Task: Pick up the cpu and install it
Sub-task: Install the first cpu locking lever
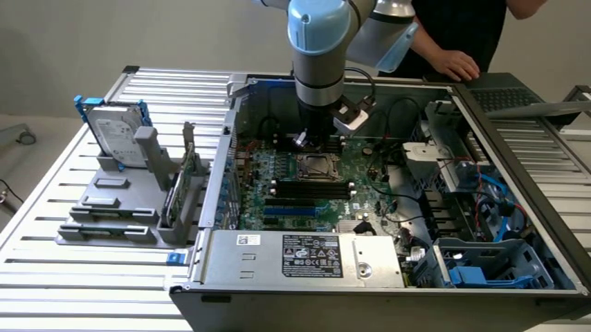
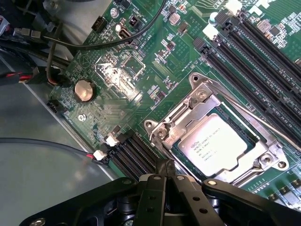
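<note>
The cpu [image 2: 216, 143], a small square chip with a light silver face and printed text, lies flat inside the metal-framed socket [image 2: 197, 101] on the green motherboard [image 2: 141, 70]. The socket's frame surrounds it. My gripper [image 2: 165, 165] hangs just beside the socket's edge, fingers pressed together with nothing between them. In the exterior view the gripper [image 1: 317, 142] sits low inside the open computer case, just above the far side of the socket [image 1: 322, 167].
Black memory slots [image 2: 254, 52] run beside the socket, and a coin battery [image 2: 84, 89] and black cables [image 2: 56, 44] lie nearby. A silver hard drive with a blue bracket [image 1: 115, 131] stands on a grey fixture at the exterior view's left. A person's hand [image 1: 457, 66] rests at the laptop beyond the case's far rim.
</note>
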Available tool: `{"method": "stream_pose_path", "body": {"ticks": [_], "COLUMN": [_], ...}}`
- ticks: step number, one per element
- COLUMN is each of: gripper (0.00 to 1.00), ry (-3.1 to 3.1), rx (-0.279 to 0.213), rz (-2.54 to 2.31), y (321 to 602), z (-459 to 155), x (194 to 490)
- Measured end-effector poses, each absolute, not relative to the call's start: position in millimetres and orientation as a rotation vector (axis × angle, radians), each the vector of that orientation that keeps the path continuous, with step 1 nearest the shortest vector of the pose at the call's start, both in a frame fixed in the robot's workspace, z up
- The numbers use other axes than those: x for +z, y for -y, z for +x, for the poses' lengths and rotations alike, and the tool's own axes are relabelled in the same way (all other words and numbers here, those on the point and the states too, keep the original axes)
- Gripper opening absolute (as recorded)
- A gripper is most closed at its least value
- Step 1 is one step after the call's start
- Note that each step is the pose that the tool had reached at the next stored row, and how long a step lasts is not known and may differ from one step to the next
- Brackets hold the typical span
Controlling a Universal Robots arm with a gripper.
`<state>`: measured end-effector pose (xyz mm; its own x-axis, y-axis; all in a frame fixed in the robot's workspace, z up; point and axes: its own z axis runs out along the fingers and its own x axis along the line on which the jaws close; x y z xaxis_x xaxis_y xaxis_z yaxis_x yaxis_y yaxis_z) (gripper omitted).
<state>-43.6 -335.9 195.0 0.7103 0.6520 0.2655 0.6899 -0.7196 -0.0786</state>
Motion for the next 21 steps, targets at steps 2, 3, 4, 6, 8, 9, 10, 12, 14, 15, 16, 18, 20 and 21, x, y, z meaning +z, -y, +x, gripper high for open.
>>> {"method": "stream_pose_path", "body": {"ticks": [2, 3, 4, 6, 8, 9, 10, 12, 14, 15, 16, 18, 20, 21], "gripper": [0.11, 0.11, 0.11, 0.11, 0.11, 0.11, 0.11, 0.11, 0.11, 0.11, 0.11, 0.11, 0.11, 0.11], "ry": [1.085, 1.085, 1.085, 1.085, 1.084, 1.084, 1.084, 1.083, 1.083, 1.083, 1.083, 1.084, 1.083, 1.083], "rx": [-0.326, -0.325, -0.324, -0.323, -0.32, -0.319, -0.317, -0.314, -0.314, -0.314, -0.314, -0.314, -0.314, -0.314], "rz": [-2.744, -2.744, -2.743, -2.743, -2.743, -2.743, -2.743, -2.742, -2.743, -2.743, -2.743, -2.743, -2.743, -2.742], "y": [335.9, 335.9, 335.9, 335.9, 335.9, 335.9, 335.9, 335.9, 336.0, 336.0, 336.0, 336.0, 336.0, 335.9], "z": [-43.7, -43.7, -43.7, -43.7, -43.7, -43.7, -43.7, -43.8, -43.8, -43.8, -43.8, -43.7, -43.6, -43.5], "x": [196.2, 196.8, 197.4, 198.4, 198.8, 199.0, 199.1, 199.3, 199.3, 199.3, 199.3, 199.3, 198.9, 198.7]}}
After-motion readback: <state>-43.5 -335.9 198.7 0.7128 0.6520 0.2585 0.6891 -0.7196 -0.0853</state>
